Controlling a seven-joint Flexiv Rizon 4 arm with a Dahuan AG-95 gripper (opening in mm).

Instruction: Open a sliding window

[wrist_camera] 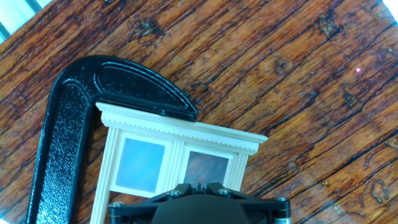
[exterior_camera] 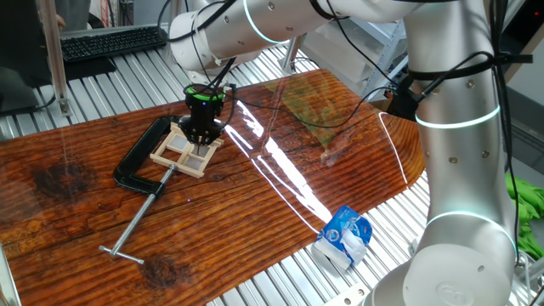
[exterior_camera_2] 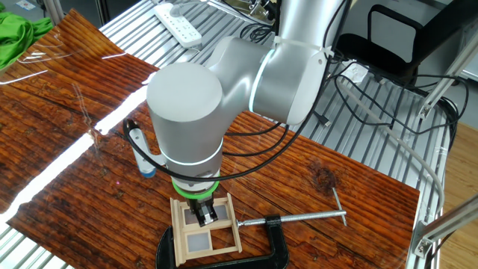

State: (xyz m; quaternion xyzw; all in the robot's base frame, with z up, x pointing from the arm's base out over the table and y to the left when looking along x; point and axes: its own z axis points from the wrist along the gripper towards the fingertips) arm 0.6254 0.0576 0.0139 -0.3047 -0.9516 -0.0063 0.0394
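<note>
The sliding window (exterior_camera: 181,153) is a small pale wooden frame lying flat on the wooden tabletop, pinned at one end by a black C-clamp (exterior_camera: 136,160). My gripper (exterior_camera: 202,136) points straight down onto the window, jaws shut, tips resting among its cross bars. From the other fixed view the gripper (exterior_camera_2: 205,215) stands over the far panes of the window (exterior_camera_2: 188,240). In the hand view the window's top rail (wrist_camera: 186,132) lies just ahead of the shut gripper (wrist_camera: 199,185). One pane looks pale blue, the other shows the brown table. The panes under the hand are hidden.
The clamp's screw rod (exterior_camera: 140,221) stretches toward the table's near edge. A crumpled blue-and-white packet (exterior_camera: 342,239) lies beside the board. A clear plastic sheet (exterior_camera: 310,106) rests at the far end. A power strip (exterior_camera_2: 178,22) and green cloth (exterior_camera_2: 15,33) lie around.
</note>
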